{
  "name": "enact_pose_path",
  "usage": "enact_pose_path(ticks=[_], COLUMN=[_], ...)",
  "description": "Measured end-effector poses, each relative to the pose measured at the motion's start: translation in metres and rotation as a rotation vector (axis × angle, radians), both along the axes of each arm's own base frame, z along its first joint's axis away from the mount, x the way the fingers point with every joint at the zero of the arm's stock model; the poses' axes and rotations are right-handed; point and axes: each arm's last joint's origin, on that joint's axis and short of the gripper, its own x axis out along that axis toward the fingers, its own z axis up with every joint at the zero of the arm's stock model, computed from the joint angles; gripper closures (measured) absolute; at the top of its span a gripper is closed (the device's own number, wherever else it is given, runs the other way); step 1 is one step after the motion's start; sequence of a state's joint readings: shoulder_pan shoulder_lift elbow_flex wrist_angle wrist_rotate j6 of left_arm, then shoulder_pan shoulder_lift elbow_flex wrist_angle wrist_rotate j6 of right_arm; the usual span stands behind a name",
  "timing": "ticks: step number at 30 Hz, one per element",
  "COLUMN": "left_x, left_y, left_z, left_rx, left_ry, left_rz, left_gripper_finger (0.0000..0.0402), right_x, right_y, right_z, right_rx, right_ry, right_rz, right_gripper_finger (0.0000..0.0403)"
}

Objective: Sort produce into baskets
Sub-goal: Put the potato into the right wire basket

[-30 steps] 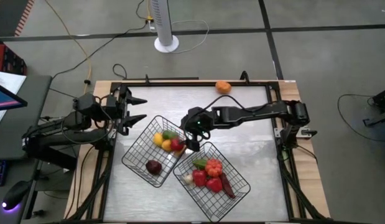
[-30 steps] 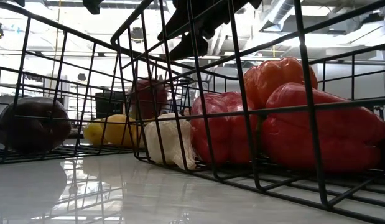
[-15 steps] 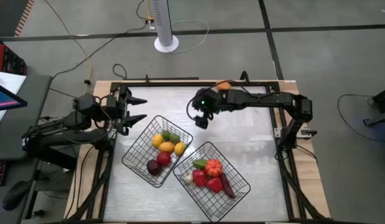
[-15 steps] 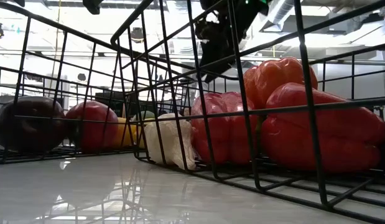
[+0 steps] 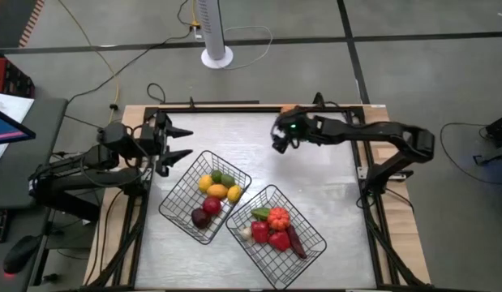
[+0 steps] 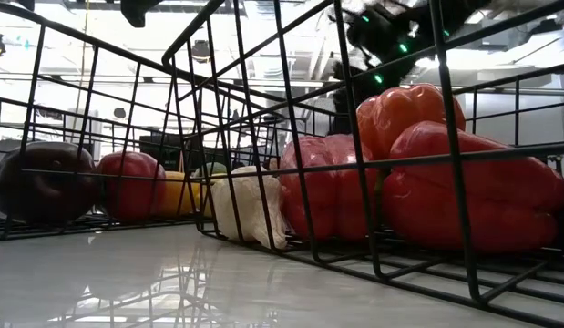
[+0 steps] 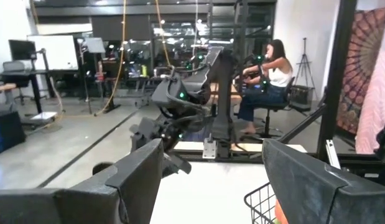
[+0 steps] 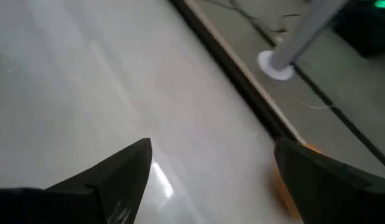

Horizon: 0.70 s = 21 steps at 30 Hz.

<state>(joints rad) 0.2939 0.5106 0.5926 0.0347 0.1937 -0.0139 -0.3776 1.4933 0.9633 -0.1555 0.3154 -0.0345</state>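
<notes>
Two black wire baskets stand side by side on the table. The left basket [image 5: 182, 179] holds yellow, green, red [image 5: 212, 205] and dark purple [image 5: 200, 217] produce. The right basket [image 5: 300, 213] holds red and orange peppers [image 5: 277, 217], a green piece and a white garlic [image 6: 250, 205]. An orange fruit [image 5: 288, 109] lies at the table's far edge, partly under my right arm. My right gripper [image 5: 276, 140] is open and empty, just on the near side of that fruit [image 8: 284, 182]. My left gripper [image 5: 182, 143] is open and empty beyond the left basket.
A dark frame rail [image 5: 234, 107] runs along the table's far edge. A white fan stand [image 5: 216, 55] is on the floor beyond it. Bare tabletop [image 5: 315, 174] lies between the baskets and the far right corner. A person sits in the room behind the table [image 7: 270, 78].
My right gripper has moved away from the left basket and gone toward the table's far right, up to the orange fruit. The red fruit it was over now lies lower in the left basket, beside the dark purple one.
</notes>
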Motion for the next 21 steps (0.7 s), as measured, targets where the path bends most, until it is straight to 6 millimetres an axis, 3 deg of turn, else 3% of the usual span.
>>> enact_pose_path(ticks=[5, 10, 14, 21], left_x=[0.001, 0.005, 0.007, 0.005], left_y=[0.001, 0.002, 0.004, 0.011], left_z=[-0.002, -0.005, -0.006, -0.006], left_rx=[-0.045, -0.066, -0.038, -0.036], left_ry=[0.011, 0.037, 0.049, 0.046], left_rz=[0.007, 0.021, 0.063, 0.302], left_gripper_finger=[0.0140, 0.0140, 0.0140, 0.0140], right_x=[-0.029, -0.046, -0.061, -0.083], right_y=[-0.018, -0.041, -0.063, -0.094], right_z=[-0.033, -0.050, -0.051, -0.059], right_rx=[-0.019, -0.012, 0.044, 0.083], right_ry=[-0.051, -0.009, -0.035, -0.064], right_rz=[-0.098, -0.175, -0.168, -0.179], right_gripper_finger=[0.0039, 0.0035, 0.0019, 0.0005])
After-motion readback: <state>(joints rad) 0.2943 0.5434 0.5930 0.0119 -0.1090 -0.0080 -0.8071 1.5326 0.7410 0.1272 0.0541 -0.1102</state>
